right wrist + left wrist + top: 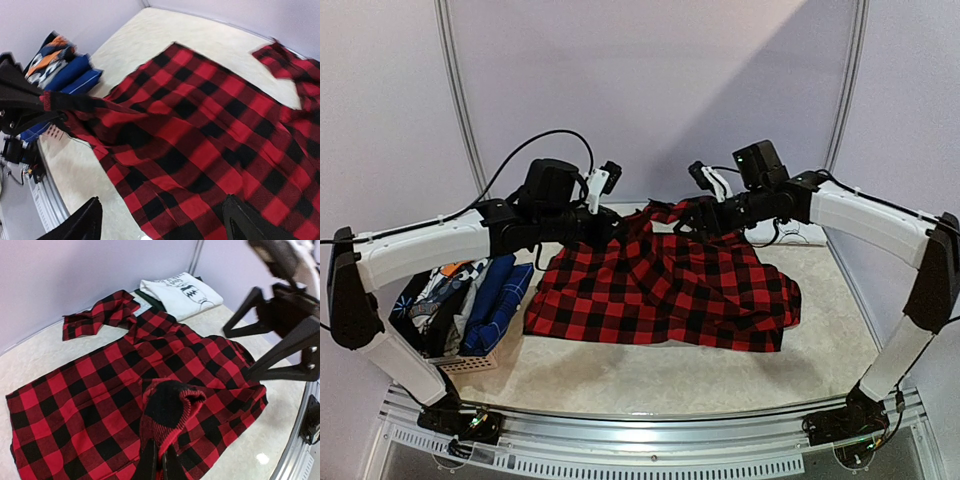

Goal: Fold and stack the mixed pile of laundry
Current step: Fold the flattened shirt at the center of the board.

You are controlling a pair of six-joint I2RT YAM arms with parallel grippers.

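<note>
Red-and-black plaid flannel shirt [660,290] is lying spread across the middle of the pale desk [650,385], one sleeve trailing toward 12 o'clock; left tool [161,462] is pinching a bunched fold of it near the shirt's 11 o'clock edge, jaws tight on the cloth; right tool [160,222] is hovering over the shirt, fingers spread wide, holding nothing; folded white printed T-shirt [180,292] is sitting at 2 o'clock; small pinkish woven basket [470,362] at 9 o'clock is holding blue, navy and orange-patterned garments [490,300].

Basket [470,362] left of shirt [660,290]
</note>
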